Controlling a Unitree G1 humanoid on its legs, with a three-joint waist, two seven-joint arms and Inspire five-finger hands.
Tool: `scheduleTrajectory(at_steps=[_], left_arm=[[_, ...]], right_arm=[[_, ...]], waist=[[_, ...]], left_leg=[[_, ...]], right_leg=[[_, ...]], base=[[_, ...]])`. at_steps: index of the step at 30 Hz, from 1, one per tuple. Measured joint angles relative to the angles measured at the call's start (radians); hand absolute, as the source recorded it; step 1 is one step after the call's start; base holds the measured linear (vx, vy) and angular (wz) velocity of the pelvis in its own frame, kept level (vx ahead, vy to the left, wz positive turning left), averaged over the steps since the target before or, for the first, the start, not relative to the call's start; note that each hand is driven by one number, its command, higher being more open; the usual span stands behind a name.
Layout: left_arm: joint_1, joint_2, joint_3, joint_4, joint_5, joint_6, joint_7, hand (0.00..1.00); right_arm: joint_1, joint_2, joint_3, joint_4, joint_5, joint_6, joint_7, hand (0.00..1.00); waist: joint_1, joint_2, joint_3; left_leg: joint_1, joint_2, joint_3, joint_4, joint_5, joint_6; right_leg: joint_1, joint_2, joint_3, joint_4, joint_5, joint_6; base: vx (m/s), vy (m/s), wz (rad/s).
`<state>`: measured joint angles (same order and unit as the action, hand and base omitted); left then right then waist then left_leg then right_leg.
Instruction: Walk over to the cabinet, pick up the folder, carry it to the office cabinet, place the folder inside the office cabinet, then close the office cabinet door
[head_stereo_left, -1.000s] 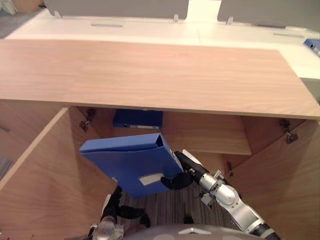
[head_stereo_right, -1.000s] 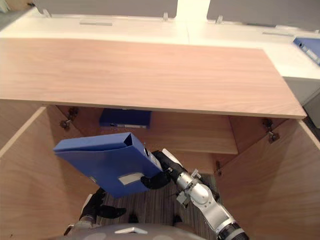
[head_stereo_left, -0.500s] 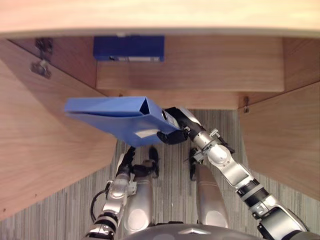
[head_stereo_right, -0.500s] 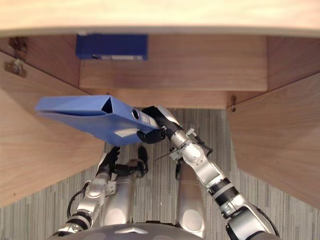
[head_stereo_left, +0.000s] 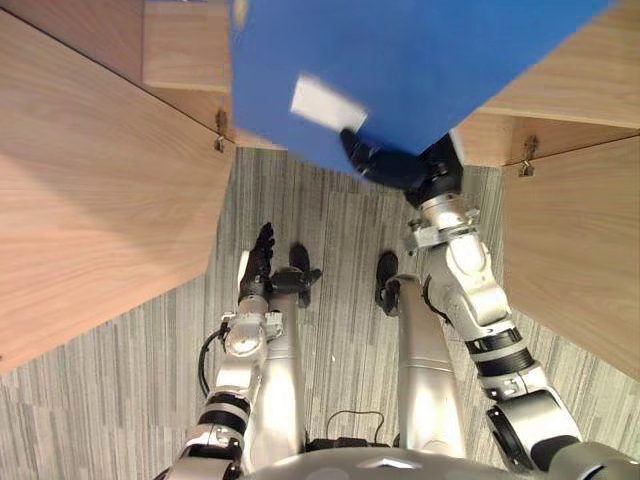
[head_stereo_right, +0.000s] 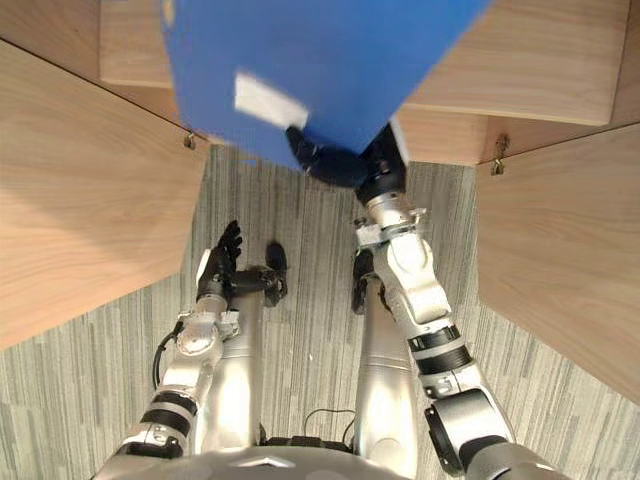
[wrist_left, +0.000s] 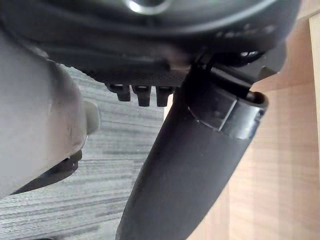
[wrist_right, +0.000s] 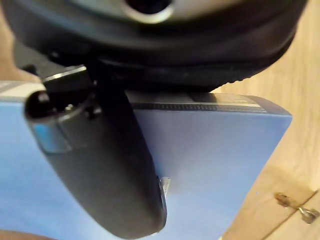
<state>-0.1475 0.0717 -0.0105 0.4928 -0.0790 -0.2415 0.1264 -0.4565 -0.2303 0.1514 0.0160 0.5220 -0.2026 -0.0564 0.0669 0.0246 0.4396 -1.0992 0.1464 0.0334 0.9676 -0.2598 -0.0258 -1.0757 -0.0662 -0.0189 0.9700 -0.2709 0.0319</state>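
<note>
Item 1: grey striped carpet floor (head_stereo_left: 345, 250); runs between the two open doors.

Item 2: left robot hand (head_stereo_left: 262, 252); dark, hanging low at the robot's side above the carpet; fingers straight and slack, apart, holding nothing; well apart from the folder.

Item 3: right robot hand (head_stereo_left: 388, 166); dark, raised on its silver-grey arm; clamped on the lower edge of the folder; in the right wrist view the thumb (wrist_right: 117, 170) lies pressed across the blue face, the fingers hidden behind the board.

Item 4: large blue rectangular folder (head_stereo_left: 400, 55); held up in the right robot hand, broad face towards the head camera, tilted; a small white rectangular label (head_stereo_left: 328, 103) sits on the face just beside the grip; a white strip with a dark line runs along the edge seen in the right wrist view; the folder stands in front of the cabinet opening, between the doors; whether its far end is already inside cannot be told.

Item 5: light-brown wooden office cabinet (head_stereo_left: 182, 45); open; left wooden door (head_stereo_left: 90, 180) swung out on the robot's left, right wooden door (head_stereo_left: 585, 255) swung out on its right; small metal hinge (head_stereo_left: 219, 131) at the left door's inner edge, another metal hinge (head_stereo_left: 527, 153) at the right.
</note>
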Motion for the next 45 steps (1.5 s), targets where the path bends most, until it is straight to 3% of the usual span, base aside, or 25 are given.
scheduleTrajectory(at_steps=[9, 13, 26, 40, 41, 45], left_arm=[[-0.024, -0.002, 0.074, -0.026, -0.023, 0.000, 0.019, 1.00], [-0.024, -0.003, 0.075, -0.033, -0.031, 0.003, 0.035, 1.00], [-0.033, -0.020, 0.072, -0.064, -0.057, 0.013, 0.073, 1.00], [-0.043, -0.038, 0.063, -0.062, -0.070, 0.016, 0.109, 1.00], [-0.048, -0.039, 0.062, -0.058, -0.071, 0.021, 0.114, 1.00], [-0.065, -0.039, 0.059, -0.038, -0.078, 0.034, 0.124, 1.00]], right_arm=[[-0.127, 0.031, -0.137, 0.052, 0.396, -0.087, -0.008, 0.00], [-0.193, 0.054, -0.174, 0.061, 0.499, -0.132, -0.037, 0.00], [-0.458, 0.068, -0.223, 0.259, 0.701, -0.168, -0.134, 0.00], [-0.676, 0.054, -0.248, 0.438, 0.741, -0.161, -0.275, 0.00], [-0.691, 0.052, -0.248, 0.456, 0.745, -0.157, -0.286, 1.00], [-0.733, 0.048, -0.248, 0.487, 0.775, -0.152, -0.321, 1.00]], waist=[[0.009, -0.002, 0.002], [0.016, -0.002, 0.002], [0.022, -0.002, 0.002], [0.036, -0.001, 0.001], [0.037, -0.001, 0.001], [0.038, -0.001, 0.001]], left_leg=[[-0.084, 0.024, -0.021, 0.073, -0.015, -0.011], [-0.091, 0.027, -0.023, 0.083, -0.016, -0.012], [-0.121, 0.030, -0.044, 0.095, -0.016, -0.016], [-0.121, 0.028, -0.051, 0.049, 0.003, -0.035], [-0.119, 0.028, -0.051, 0.044, 0.005, -0.035], [-0.112, 0.028, -0.055, 0.026, 0.014, -0.041]], right_leg=[[-0.078, 0.019, -0.008, 0.063, -0.013, -0.005], [-0.089, 0.022, -0.008, 0.077, -0.016, -0.009], [-0.111, 0.024, -0.028, 0.090, -0.021, -0.019], [-0.109, 0.023, -0.042, 0.056, -0.019, -0.024], [-0.107, 0.023, -0.044, 0.051, -0.017, -0.026], [-0.099, 0.022, -0.052, 0.037, -0.014, -0.031]], base=[[-0.01, 0.008, -0.04], [-0.02, 0.033, -0.02], [0.00, 0.057, 0.02], [0.01, 0.067, 0.02], [0.02, 0.060, 0.03], [0.01, 0.061, 0.04]])
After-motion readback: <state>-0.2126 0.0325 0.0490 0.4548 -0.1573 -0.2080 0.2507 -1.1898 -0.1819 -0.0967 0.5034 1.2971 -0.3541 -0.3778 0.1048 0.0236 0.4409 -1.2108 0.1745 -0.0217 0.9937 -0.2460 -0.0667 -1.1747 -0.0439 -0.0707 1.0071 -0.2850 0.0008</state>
